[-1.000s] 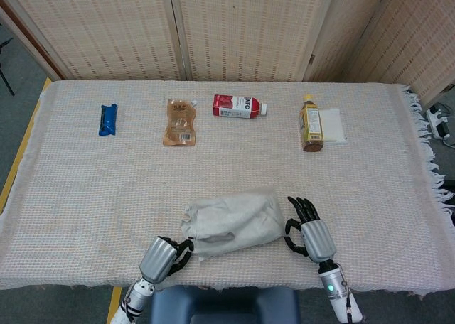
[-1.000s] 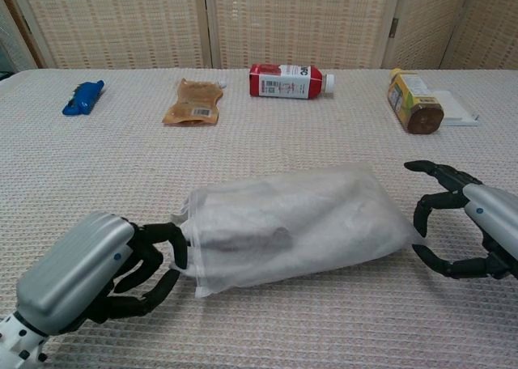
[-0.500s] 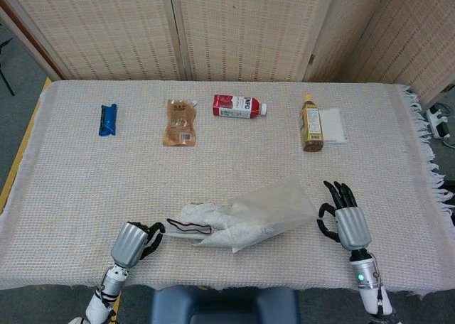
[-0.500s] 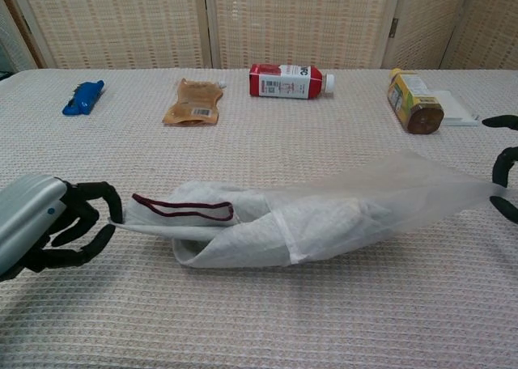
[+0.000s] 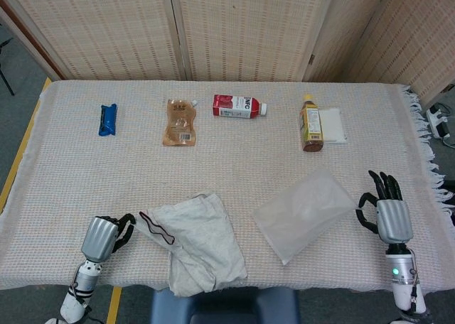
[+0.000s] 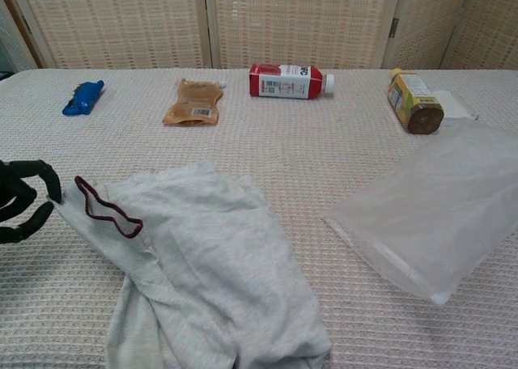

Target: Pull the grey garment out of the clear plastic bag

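The grey garment lies spread out on the cloth near the table's front edge, wholly outside the bag, its dark-trimmed opening towards the left. My left hand pinches the garment's left corner, and only its dark fingers show in the chest view. The clear plastic bag hangs empty to the right of the garment, with a gap between them. My right hand holds the bag's right edge at the front right. In the chest view the bag runs off the right side and the right hand is out of frame.
Along the far side lie a blue packet, a brown pouch, a red bottle on its side and an amber bottle beside a white pad. The garment's lower end reaches the table's front edge.
My hands have moved apart. The left one dragged the garment left and fully out of the bag; the right one carried the emptied bag right. The garment now lies spread flat.
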### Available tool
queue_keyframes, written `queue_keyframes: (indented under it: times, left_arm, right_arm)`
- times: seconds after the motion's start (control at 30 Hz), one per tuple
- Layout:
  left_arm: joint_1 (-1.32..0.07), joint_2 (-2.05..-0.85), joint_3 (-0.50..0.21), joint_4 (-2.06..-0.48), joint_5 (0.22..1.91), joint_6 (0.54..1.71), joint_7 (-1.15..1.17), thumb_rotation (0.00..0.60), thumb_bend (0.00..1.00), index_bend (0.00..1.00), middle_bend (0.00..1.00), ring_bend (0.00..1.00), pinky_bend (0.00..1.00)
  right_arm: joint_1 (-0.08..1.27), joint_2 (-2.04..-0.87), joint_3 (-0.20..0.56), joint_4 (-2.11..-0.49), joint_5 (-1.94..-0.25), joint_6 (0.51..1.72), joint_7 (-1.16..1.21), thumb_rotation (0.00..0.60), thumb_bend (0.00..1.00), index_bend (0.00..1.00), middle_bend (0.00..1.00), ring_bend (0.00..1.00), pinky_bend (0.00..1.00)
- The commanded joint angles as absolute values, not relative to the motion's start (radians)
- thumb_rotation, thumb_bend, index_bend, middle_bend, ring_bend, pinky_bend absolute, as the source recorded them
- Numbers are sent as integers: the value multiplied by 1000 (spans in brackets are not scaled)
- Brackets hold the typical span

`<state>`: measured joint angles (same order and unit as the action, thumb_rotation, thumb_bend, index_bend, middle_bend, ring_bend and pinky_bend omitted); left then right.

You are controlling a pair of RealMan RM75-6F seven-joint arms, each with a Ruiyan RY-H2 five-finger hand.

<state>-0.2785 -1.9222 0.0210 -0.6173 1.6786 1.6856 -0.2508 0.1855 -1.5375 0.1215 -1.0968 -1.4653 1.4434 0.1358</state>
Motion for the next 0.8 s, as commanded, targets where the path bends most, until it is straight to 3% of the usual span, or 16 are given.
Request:
queue_keyframes:
  times: [0.03, 0.13, 0.2, 0.33, 0.4, 0.43, 0.5, 0.57, 0.8]
  left_arm:
    - [-280, -1914, 32, -656, 1675, 1644, -213, 600, 428, 463, 1000, 1000, 1000]
    - [-282, -1874, 44, -758, 1670, 1594, -159, 600, 233, 153, 996, 1000, 1000]
    - [-286, -1833, 47, -860, 1663, 1565, -129, 597, 182, 48, 936, 976, 1000]
    - [-298, -1742, 34, -1051, 1635, 1507, -46, 537, 149, 0, 717, 838, 995]
    - [-305, -1694, 18, -1142, 1613, 1482, -9, 515, 146, 0, 635, 735, 934]
    - [-308, -1672, 12, -1181, 1602, 1468, 7, 509, 145, 0, 595, 678, 849]
    - [-313, -1615, 1, -1275, 1575, 1435, 51, 503, 144, 0, 500, 556, 577]
    - [-315, -1555, -4, -1367, 1552, 1408, 91, 502, 144, 0, 439, 452, 422]
    - [-284, -1310, 30, -1662, 1492, 1356, 180, 502, 145, 7, 286, 252, 288]
  right_arm:
    - [182, -1513, 103, -1105, -1456, 1402, 143, 600, 339, 482, 35, 0, 0]
    - [175, -1474, 91, -1139, -1450, 1382, 125, 600, 201, 137, 0, 0, 0]
    - [167, -1435, 84, -1176, -1441, 1370, 113, 600, 158, 19, 0, 0, 0]
    - [143, -1325, 66, -1283, -1420, 1349, 60, 600, 100, 0, 0, 0, 0]
    - [124, -1263, 59, -1346, -1418, 1364, 47, 600, 89, 0, 0, 0, 0]
    - [115, -1236, 57, -1374, -1417, 1373, 43, 600, 87, 0, 0, 0, 0]
    - [94, -1180, 54, -1435, -1426, 1409, 27, 600, 85, 0, 0, 0, 0]
    - [70, -1139, 50, -1487, -1445, 1460, 2, 600, 86, 0, 0, 0, 0]
    - [8, -1073, 14, -1632, -1556, 1598, -117, 600, 86, 0, 0, 0, 0]
